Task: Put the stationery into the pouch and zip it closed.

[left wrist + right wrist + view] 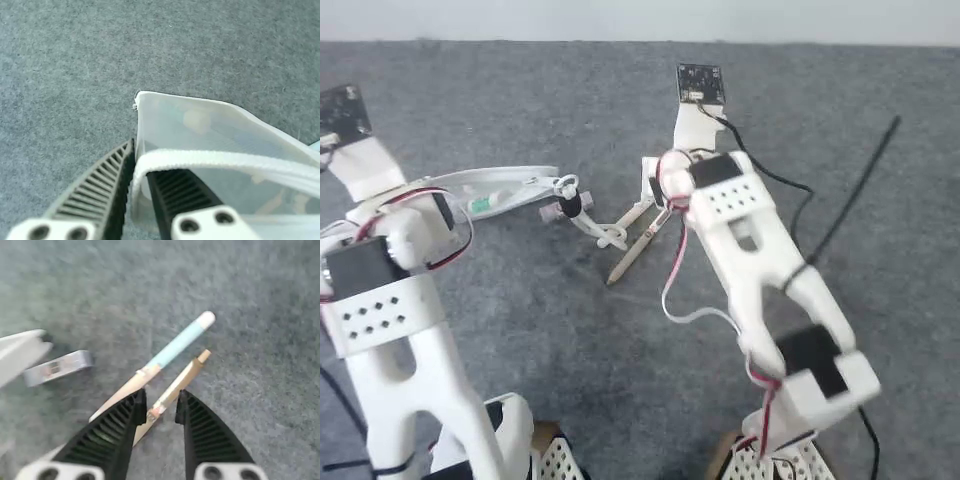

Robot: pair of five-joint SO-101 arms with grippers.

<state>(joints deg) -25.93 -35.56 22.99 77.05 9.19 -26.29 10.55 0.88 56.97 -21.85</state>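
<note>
A translucent white pouch point(505, 188) lies at the left with stationery showing through it, and its zip cord point(605, 236) trails toward the middle. My left gripper point(140, 161) is shut on the pouch's point(215, 132) corner edge. Two sticks lie on the grey carpet: a tan pencil point(177, 385) and a pen with a pale blue band point(175, 346). In the high view both lie side by side, pencil point(632, 252) nearer, pen point(628, 214) beyond. My right gripper point(160, 399) is part open above the tan pencil, its fingers not yet around it.
A small clear piece point(57, 367) lies on the carpet between the pouch's mouth and the pencils; it sits by the zip end point(566, 207). A black cable point(850, 200) runs across the right. Open carpet stretches in front of the pencils.
</note>
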